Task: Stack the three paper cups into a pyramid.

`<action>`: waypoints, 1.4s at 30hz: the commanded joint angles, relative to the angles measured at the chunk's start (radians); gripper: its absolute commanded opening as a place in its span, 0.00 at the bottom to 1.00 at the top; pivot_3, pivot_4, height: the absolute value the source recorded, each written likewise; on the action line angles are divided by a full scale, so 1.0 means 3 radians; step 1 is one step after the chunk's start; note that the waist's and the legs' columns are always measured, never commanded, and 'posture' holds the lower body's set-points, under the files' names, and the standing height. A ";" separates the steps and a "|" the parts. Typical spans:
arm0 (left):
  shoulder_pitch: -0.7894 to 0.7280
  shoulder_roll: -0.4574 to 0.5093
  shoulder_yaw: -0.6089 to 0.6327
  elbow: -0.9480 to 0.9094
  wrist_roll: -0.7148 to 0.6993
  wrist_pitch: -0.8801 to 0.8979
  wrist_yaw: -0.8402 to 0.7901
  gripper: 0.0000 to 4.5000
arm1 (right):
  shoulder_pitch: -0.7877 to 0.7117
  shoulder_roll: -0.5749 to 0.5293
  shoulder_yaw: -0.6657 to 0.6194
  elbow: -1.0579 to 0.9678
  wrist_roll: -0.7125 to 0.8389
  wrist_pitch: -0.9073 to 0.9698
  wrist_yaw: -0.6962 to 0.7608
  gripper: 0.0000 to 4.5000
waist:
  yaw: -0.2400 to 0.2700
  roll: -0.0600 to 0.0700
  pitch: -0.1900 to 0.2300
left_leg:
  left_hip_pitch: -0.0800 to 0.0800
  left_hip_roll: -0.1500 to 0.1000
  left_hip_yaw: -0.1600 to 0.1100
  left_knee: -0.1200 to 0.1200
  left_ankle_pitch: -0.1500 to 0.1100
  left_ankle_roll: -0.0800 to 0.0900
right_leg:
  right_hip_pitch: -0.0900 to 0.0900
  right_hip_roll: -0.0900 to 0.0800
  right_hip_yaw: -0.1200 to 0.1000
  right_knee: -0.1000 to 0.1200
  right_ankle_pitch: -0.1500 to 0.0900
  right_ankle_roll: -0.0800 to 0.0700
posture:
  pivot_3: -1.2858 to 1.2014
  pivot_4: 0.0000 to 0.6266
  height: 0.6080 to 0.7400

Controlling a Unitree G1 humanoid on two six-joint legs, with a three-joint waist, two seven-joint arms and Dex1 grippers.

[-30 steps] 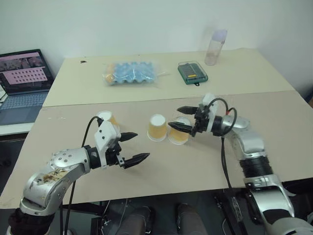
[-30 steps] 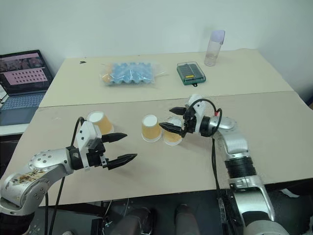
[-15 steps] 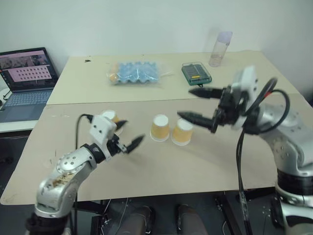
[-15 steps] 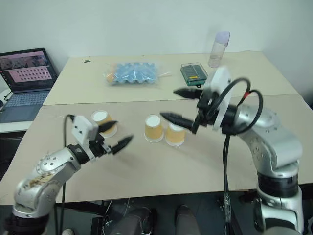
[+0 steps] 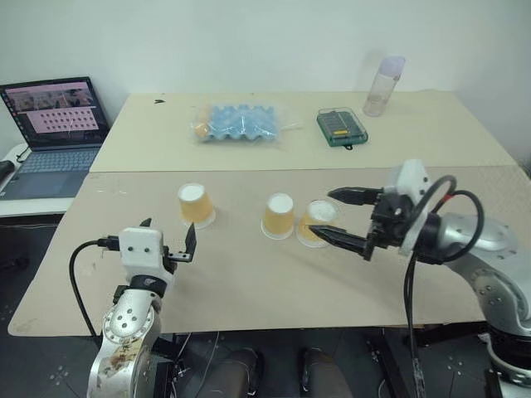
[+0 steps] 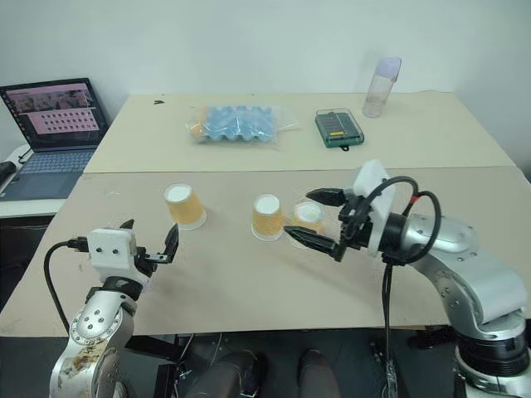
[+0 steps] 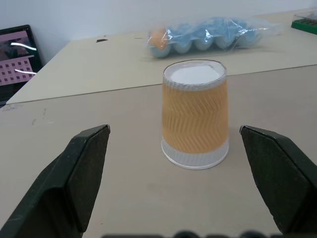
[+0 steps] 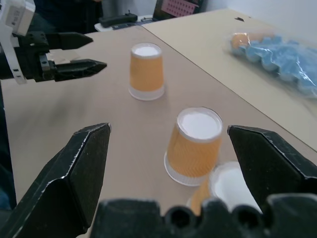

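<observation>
**Left arm pulled back, right arm close to the cups**

Since a second ago, the right gripper (image 5: 342, 217) has come back down toward the right cup, and the left gripper (image 5: 168, 240) has swung to face the leftmost cup.

From largest to smallest: a wide tan table (image 5: 249, 282) carries everything but the laptop to its left. Two silver robot arms reach over its near edge. At the far side lie a bag of blue egg trays (image 5: 238, 123), a green case (image 5: 341, 127) and a translucent bottle (image 5: 384, 85).

Three small paper cups, orange-tan with white bands, stand upside down on the table in a rough row, none stacked. The left cup (image 5: 195, 205) stands alone, just ahead of the left gripper and apart from it. The middle cup (image 5: 278, 215) and right cup (image 5: 314, 223) stand close together; the right cup sits beside the right gripper's lower finger, with contact unclear.

Both grippers are spread wide and hold nothing.
</observation>
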 commanded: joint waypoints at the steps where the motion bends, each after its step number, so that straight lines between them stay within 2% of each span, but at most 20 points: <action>1: -0.0265 0.0089 0.0146 0.0283 -0.0028 -0.0198 -0.0105 1.00 | 0.0224 -0.0178 -0.0304 0.0226 -0.0136 -0.0260 0.0178 0.99 | 0.0013 -0.0001 -0.0001 | -0.0001 0.0000 0.0000 0.0000 0.0000 0.0000 | 0.0000 0.0000 -0.0001 -0.0001 0.0000 -0.0001 | 0.52 0.24 1.00; 4: -0.0495 0.0145 0.0176 0.0569 -0.0013 -0.0326 -0.0185 1.00 | 0.0280 -0.0189 -0.0320 0.0334 -0.0182 -0.0365 0.0203 0.99 | -0.0013 -0.0001 -0.0001 | -0.0003 0.0000 0.0005 0.0001 0.0000 0.0000 | -0.0005 0.0000 0.0004 0.0001 0.0015 -0.0024 | 0.52 0.24 1.00; 10: -0.0844 0.0176 0.0115 0.0993 -0.0008 -0.0487 -0.0354 1.00 | 0.0317 -0.0158 -0.0287 0.0341 -0.0234 -0.0444 0.0174 0.99 | -0.0037 -0.0002 0.0000 | -0.0001 0.0004 0.0007 0.0001 0.0000 0.0000 | -0.0001 0.0000 0.0002 0.0001 0.0007 -0.0010 | 0.52 0.24 1.00; 20: -0.1229 0.0180 0.0109 0.1545 -0.0169 -0.0479 -0.0633 1.00 | 0.0336 -0.0153 -0.0341 0.0215 -0.0161 -0.0406 0.0084 0.99 | -0.0036 -0.0003 0.0000 | -0.0003 0.0004 0.0007 0.0002 0.0000 0.0000 | -0.0004 0.0001 0.0001 0.0001 0.0016 -0.0024 | 0.52 0.24 1.00; 30: -0.1506 0.0213 0.0134 0.1859 -0.0206 -0.0502 -0.0790 1.00 | 0.0370 -0.0153 -0.0333 0.0208 -0.0197 -0.0432 0.0011 0.99 | -0.0038 -0.0003 0.0000 | -0.0002 0.0004 0.0007 0.0002 0.0000 0.0000 | -0.0004 0.0001 0.0002 0.0002 0.0016 -0.0025 | 0.52 0.24 1.00; 42: -0.1670 0.0200 0.0061 0.1935 -0.0251 -0.0440 -0.0910 1.00 | 0.0424 -0.0153 -0.0340 0.0192 -0.0229 -0.0439 -0.0056 0.99 | -0.0039 -0.0003 0.0000 | -0.0002 0.0004 0.0007 0.0003 0.0000 -0.0001 | -0.0003 0.0001 0.0002 0.0003 0.0017 -0.0025 | 0.52 0.24 1.00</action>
